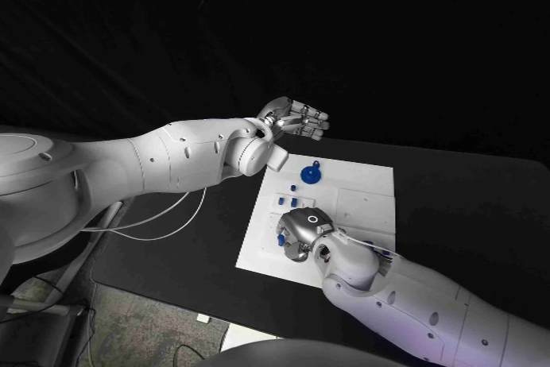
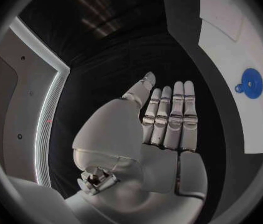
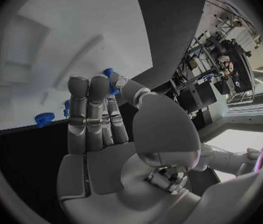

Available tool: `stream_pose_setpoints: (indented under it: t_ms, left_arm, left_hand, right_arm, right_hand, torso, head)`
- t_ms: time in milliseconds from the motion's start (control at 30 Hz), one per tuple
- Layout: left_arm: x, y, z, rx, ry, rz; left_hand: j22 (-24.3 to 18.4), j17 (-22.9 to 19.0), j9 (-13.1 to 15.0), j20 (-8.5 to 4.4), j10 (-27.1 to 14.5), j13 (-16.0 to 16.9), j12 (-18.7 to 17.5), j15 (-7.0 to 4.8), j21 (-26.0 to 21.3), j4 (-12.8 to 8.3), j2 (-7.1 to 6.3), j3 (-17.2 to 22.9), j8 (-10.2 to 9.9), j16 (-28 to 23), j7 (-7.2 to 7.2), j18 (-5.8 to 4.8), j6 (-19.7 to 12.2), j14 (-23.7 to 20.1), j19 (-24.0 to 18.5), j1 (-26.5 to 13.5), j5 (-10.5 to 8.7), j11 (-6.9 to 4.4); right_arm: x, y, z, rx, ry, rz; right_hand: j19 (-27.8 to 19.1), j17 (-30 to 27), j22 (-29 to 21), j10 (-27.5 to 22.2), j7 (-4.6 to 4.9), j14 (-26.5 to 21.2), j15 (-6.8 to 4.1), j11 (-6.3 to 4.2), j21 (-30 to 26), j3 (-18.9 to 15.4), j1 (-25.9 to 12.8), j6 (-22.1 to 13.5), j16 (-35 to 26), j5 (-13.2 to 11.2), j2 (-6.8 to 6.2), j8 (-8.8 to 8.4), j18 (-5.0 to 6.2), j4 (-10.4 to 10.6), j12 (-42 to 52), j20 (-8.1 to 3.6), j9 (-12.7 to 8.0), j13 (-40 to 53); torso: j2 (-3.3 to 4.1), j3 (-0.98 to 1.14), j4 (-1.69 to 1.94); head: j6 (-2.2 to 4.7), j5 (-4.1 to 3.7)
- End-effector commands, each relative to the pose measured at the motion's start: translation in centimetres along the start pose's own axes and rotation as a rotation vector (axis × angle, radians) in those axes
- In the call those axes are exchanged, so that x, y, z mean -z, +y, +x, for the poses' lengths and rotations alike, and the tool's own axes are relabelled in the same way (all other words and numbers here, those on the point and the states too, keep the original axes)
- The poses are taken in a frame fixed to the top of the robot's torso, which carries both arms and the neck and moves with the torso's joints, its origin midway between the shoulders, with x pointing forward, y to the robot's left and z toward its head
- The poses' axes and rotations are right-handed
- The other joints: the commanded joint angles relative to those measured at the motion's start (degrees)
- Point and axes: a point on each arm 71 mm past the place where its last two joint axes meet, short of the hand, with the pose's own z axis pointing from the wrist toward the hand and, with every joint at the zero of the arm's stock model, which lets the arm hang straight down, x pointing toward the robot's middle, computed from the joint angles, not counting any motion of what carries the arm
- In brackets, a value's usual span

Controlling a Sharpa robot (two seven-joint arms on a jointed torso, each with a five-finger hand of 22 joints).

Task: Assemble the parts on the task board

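So the task board sits about mid-worktop, and the right hand is down over its near-left part, close to the near edge. In the right wrist view there's a small blue part right at the fingertips, looks pinched between thumb and a finger, but I can't tell for sure that it's actually gripped and not just touched. Makes sense it's low like that if it's seating or lifting a piece there. A few more small blue parts sit just beyond that hand, toward the board's left edge. The round blue part with a little tab lies flat near the board's far-left corner, untouched. The left hand is parked up off the far-left corner, fingers straight and side by side, holding nothing, presumably just staying out of the way.
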Motion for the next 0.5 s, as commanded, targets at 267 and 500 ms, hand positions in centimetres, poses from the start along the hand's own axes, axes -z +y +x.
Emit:
stream_pose_setpoints:
  t_ms: [267, 500]
  left_arm:
    - [0.0, -0.1, 0.1, 0.006, 0.015, 0.002]
    - [0.1, 0.0, -0.2, 0.005, 0.011, 0.001]
  left_hand:
    - [-0.1, 0.0, 0.0, 0.26, -0.4, 0.0, -0.1, -0.13, 0.1, 0.3, 0.42, 0.1, -0.1, -0.2, 0.24, -0.06, 0.1, -0.3, -0.1, 0.0, -0.24, 0.16]
    - [-0.1, 0.0, 0.0, 0.26, -0.4, 0.0, -0.1, -0.13, 0.1, 0.3, 0.39, 0.1, -0.1, -0.2, 0.25, -0.05, 0.0, -0.4, -0.1, 0.1, -0.29, 0.15]
  right_arm:
    - [0.5, 0.0, -1.0, -0.079, -0.120, -0.002]
    - [1.9, -0.2, -2.0, -0.134, -0.184, -0.011]
  right_hand:
    - [1.5, -2.4, 0.0, -6.7, -0.95, -0.6, 1.15, 1.69, -6.2, -6.2, 3.3, -4.4, 0.0, 0.6, -2.64, -0.09, 3.02, 2.4, 0.2, 1.57, -0.1, -0.1]
    - [1.9, -2.9, 0.2, -5.8, -0.76, -0.5, 1.00, 1.48, -6.3, -5.8, 3.6, -4.2, 0.2, 0.3, -3.07, -0.10, 3.09, 2.9, 0.2, 1.52, -0.1, -0.1]
  torso:
    - [0.01, 0.00, 0.11]
    - [-0.05, 0.02, -0.07]
  head:
    - [-0.20, 0.11]
    - [-0.10, 0.19]
